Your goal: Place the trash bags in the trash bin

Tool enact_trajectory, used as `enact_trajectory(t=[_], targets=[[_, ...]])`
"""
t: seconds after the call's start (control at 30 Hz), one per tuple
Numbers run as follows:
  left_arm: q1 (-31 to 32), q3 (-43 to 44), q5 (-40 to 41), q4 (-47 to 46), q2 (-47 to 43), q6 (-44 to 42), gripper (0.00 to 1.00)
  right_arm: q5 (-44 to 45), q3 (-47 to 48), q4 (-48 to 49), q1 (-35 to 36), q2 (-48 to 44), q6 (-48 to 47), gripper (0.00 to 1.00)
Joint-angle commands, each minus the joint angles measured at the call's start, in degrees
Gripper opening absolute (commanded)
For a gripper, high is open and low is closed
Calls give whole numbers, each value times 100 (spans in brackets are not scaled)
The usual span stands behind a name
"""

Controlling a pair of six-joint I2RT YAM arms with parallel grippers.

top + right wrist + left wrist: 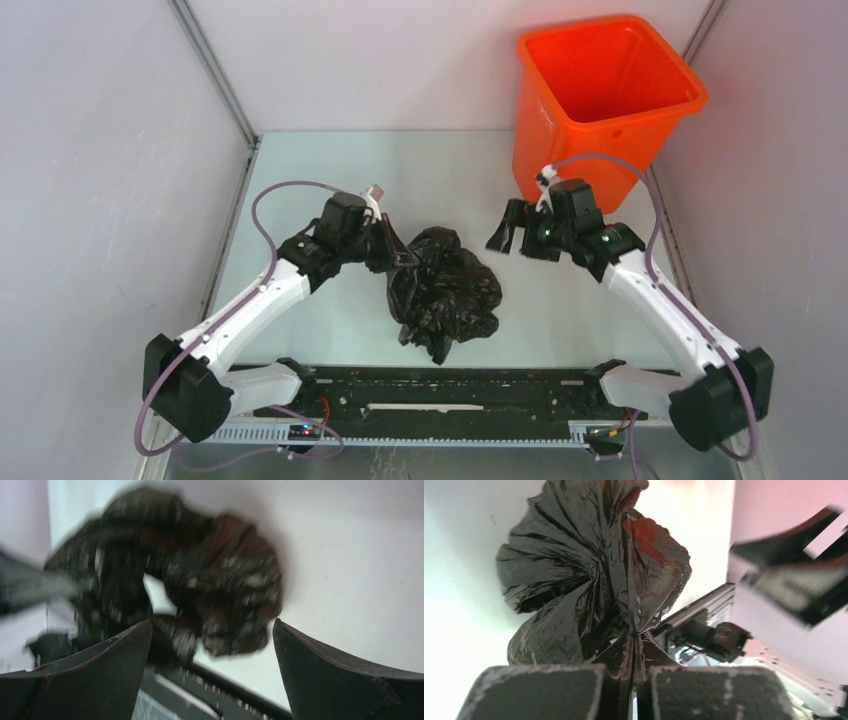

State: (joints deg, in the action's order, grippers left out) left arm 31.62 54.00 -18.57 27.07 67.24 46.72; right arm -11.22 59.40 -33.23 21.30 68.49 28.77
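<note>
Top external view: the pale table [330,170] carries the orange trash bin [570,150] at its far right corner, upright with its mouth open and nothing showing inside. The black trash bag [447,285] hangs bunched from the left gripper over mid-table, well apart from the bin. The left gripper [396,256] sits at the bag's left edge. In the left wrist view its pads [539,690] are pressed together on a gathered fold of the bag, and the plastic fans out from the pinch. The right gripper [517,236] hangs just in front of the bin wall, its fingers [100,665] spread wide with nothing between them, facing the bag

The step in hand looks like lifting the bag higher. The pinch takes only one fold, so a slow, straight rise should spare the thin film from slipping or tearing. Loose plastic will likely trail below, so lift high enough for it to clear the rim, then carry it over the mouth. The free right gripper can tuck in any tail before the left lets go
</note>
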Motion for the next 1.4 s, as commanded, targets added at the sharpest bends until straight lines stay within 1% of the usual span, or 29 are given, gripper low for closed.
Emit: enact_trajectory(t=[0.0, 0.1, 0.2, 0.27, 0.33, 0.43, 0.53, 0.57, 0.63, 0.7, 0.8, 0.9, 1.07, 1.13, 1.27, 1.37], targets=[[-167, 344, -444, -645, -430, 683, 0, -936, -113, -1171, 572, -782, -460, 100], [-193, 315, -585, -998, -606, 1146, 0, -1168, -375, -1089, 1153, -1133, -247, 100], [-238, 92, -753, -1535, -811, 1679, 0, -1163, -826, -574, 1756, -1379, 66, 100], [-265, -38, -814, -1761, -885, 1980, 0, -1315, -997, -216, 1943, -1439, 325, 100], [-285, -170, -870, -1939, -951, 2185, 0, -1436, -1151, 164, 1967, -1532, 614, 100], [-294, -333, -928, -2193, -1064, 2420, 0, -1364, -1306, 373, 1881, -1587, 879, 100], [-288, -408, -1043, -2268, -1141, 2523, 0, -1518, -1469, 428, 1558, -1730, 1010, 100], [-288, -448, -1060, -2302, -1196, 2549, 0, -1722, -1617, 625, 1368, -1861, 1079, 100], [-288, -540, -1053, -2444, -1326, 2653, 0, -2433, -2012, 1291, 928, -2137, 1339, 99], [-288, -602, -1056, -2561, -1433, 2741, 0, -3028, -2298, 1809, 525, -2220, 1699, 99], [-294, -591, -1088, -2581, -1415, 2672, 0, -3422, -2329, 2198, 338, -2261, 1985, 95], [-313, -424, -1022, -2253, -1257, 2403, 0, -3325, -2155, 1789, 264, -2415, 2002, 95], [-427, -183, -951, -2103, -966, 2314, 0, -3036, -1863, 488, 96, -2564, 1319, 98], [-477, -89, -1028, -2103, -873, 2323, 0, -2990, -1844, 378, 85, -2637, 1199, 98], [-578, 75, -1226, -2039, -723, 2254, 0, -3008, -1732, 410, 105, -2498, 1368, 97], [-658, 154, -1322, -2022, -634, 2245, 0, -2715, -1485, -88, 203, -2387, 1130, 97]])
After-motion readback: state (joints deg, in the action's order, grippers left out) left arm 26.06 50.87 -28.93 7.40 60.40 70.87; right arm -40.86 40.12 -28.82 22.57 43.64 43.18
